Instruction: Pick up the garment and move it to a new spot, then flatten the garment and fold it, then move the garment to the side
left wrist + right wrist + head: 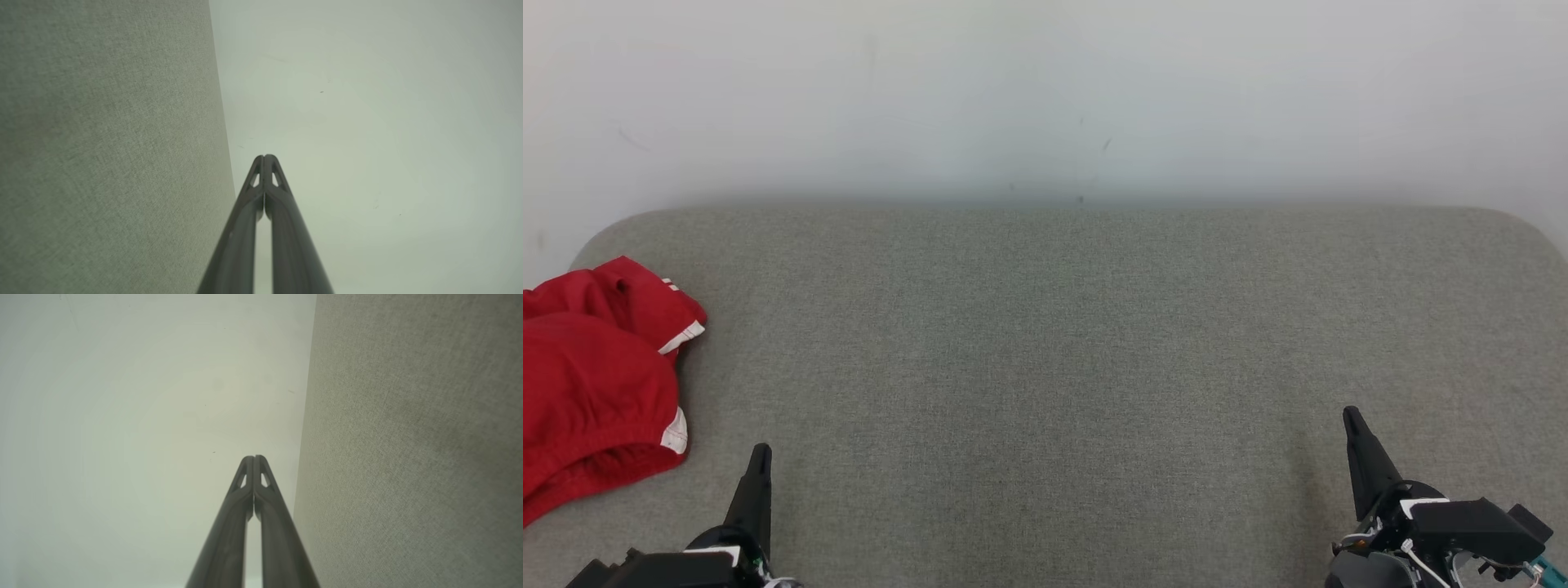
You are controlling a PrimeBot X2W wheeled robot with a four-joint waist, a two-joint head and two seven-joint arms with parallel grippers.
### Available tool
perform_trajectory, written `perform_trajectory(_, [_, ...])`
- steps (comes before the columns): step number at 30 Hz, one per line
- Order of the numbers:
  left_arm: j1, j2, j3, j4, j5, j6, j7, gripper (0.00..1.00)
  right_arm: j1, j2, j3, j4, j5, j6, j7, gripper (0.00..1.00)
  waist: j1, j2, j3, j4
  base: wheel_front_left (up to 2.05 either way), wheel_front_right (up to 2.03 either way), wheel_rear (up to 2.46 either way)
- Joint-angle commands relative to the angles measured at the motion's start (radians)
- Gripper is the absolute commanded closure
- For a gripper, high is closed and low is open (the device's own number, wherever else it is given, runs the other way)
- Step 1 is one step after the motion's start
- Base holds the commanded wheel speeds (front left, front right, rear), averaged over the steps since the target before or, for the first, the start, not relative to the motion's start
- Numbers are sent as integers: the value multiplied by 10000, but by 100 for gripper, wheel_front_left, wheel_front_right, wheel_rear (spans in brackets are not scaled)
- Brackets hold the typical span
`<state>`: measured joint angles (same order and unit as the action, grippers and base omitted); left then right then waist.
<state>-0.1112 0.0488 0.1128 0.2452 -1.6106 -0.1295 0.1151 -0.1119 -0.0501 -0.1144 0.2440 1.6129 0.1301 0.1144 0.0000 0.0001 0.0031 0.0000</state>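
The garment (592, 380) is red with white trim and lies crumpled at the far left of the grey fabric surface (1045, 351), partly cut off by the head view's left edge. My left gripper (760, 452) stands at the lower left, shut and empty, a short way right of the garment's lower hem. At the lower right my right gripper (1351, 415) is shut too, far from the cloth. The left wrist view shows the left gripper (264, 157) with fingertips pressed together; the right wrist view shows the same of the right gripper (254, 457).
A pale wall (1045, 90) rises behind the grey surface, whose back corners are rounded. Each wrist view shows the wall (367, 122) beside the grey fabric (102, 143), with the same fabric (408, 437) on the right wrist view's right.
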Motion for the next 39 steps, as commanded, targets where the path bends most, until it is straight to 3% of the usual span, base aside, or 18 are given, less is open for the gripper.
perform_trajectory(1, [61,27,29,-25,-48,-33,10,100,82,-1,0,-8,5,11,26,100,0,-1,0,0,0,0,0])
perform_trajectory(39, [61,28,33,-25,-48,-33,10,100,82,-1,0,-6,5,11,26,100,0,-1,0,0,0,0,0])
